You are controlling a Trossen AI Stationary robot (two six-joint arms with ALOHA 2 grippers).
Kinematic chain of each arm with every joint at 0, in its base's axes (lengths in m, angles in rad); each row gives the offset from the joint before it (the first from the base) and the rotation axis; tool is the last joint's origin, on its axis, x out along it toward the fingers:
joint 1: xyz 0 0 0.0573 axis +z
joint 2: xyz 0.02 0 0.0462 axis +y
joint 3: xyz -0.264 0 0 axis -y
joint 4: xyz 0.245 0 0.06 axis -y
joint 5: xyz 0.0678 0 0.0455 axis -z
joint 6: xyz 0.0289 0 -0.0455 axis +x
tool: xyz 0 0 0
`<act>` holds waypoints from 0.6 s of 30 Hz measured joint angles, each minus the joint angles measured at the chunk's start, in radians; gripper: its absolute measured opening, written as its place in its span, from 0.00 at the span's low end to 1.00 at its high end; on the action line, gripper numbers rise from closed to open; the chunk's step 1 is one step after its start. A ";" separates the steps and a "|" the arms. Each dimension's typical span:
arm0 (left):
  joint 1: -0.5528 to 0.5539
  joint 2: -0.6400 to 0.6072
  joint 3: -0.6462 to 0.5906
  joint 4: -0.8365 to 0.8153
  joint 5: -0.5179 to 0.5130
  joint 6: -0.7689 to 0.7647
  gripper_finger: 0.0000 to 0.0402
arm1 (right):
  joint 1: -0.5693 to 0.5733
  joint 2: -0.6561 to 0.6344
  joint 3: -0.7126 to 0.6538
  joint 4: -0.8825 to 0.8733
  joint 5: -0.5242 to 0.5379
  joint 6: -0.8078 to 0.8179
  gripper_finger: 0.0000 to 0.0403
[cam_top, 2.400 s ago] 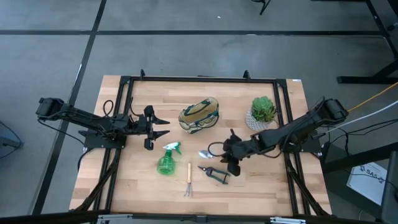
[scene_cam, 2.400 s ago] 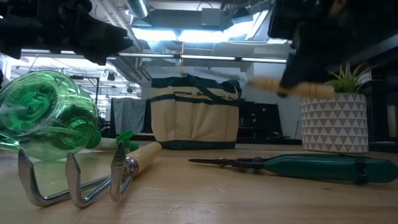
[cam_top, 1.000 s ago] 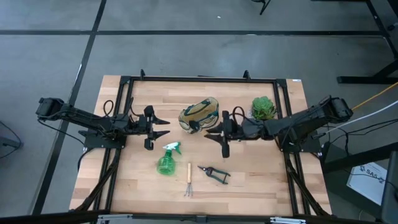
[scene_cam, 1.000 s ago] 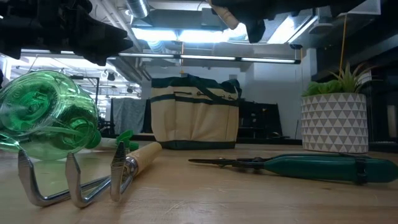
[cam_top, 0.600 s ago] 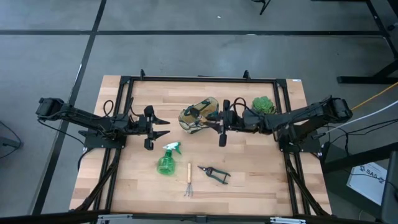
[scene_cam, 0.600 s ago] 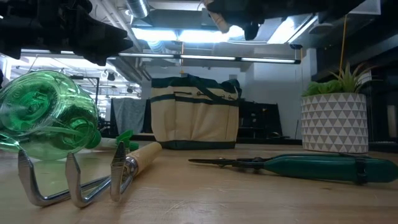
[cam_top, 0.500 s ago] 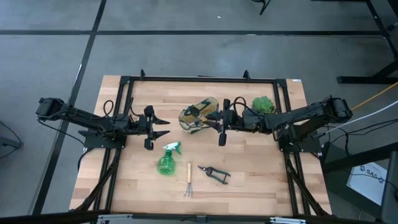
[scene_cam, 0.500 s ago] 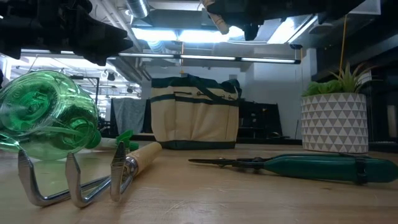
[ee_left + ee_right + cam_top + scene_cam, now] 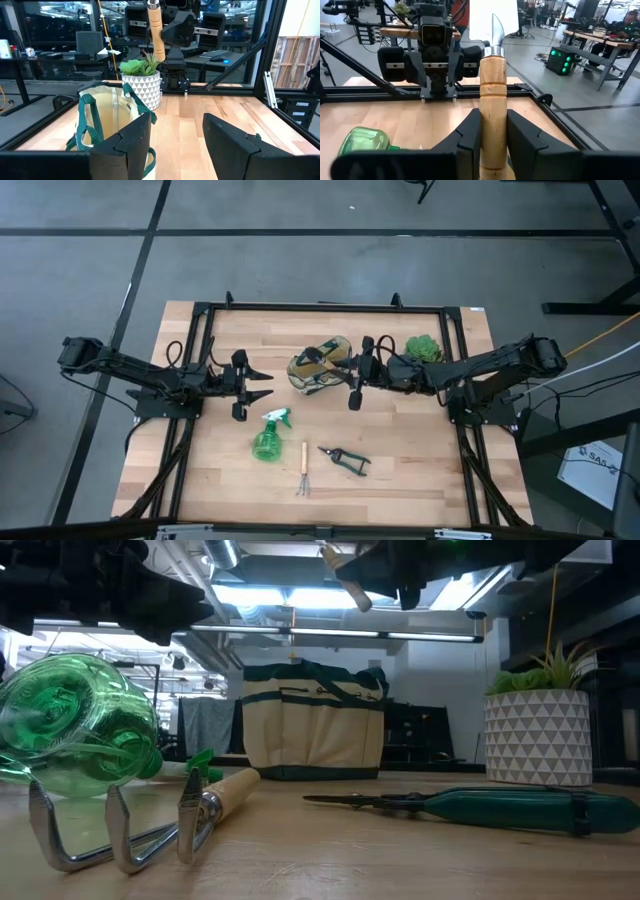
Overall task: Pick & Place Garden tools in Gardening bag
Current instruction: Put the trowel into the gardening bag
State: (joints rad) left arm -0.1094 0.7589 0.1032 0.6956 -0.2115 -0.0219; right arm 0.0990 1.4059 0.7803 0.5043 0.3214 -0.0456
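The right gripper (image 9: 352, 372) hangs above the bench (image 9: 420, 470) just beside the gardening bag (image 9: 318, 365), which stands near the middle of the bench's far edge — its fingers (image 9: 470, 135) are pinched on the wooden handle of the trowel (image 9: 492, 95), whose silver blade points away from the wrist. From the left wrist view the trowel handle hangs upright in the air above the potted plant (image 9: 141, 82), with the bag's open mouth in front. The left gripper (image 9: 258, 385) waits over the bench's left side, its fingers (image 9: 132, 145) spread apart and holding nothing. Three tools lie on the bench toward its near edge: the spray bottle (image 9: 268, 438) lying on its side, the small rake (image 9: 303, 470) just beside it, and the pruning shears (image 9: 344, 459) to the right of the rake, apart from it.
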 joint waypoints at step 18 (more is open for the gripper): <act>0.000 0.000 0.000 0.000 0.000 0.000 0.44 | -0.055 0.000 0.000 -0.196 0.124 -0.127 0.19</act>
State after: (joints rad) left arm -0.1093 0.7589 0.1032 0.6960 -0.2115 -0.0223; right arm 0.0437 1.4059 0.7803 0.3081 0.4454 -0.1730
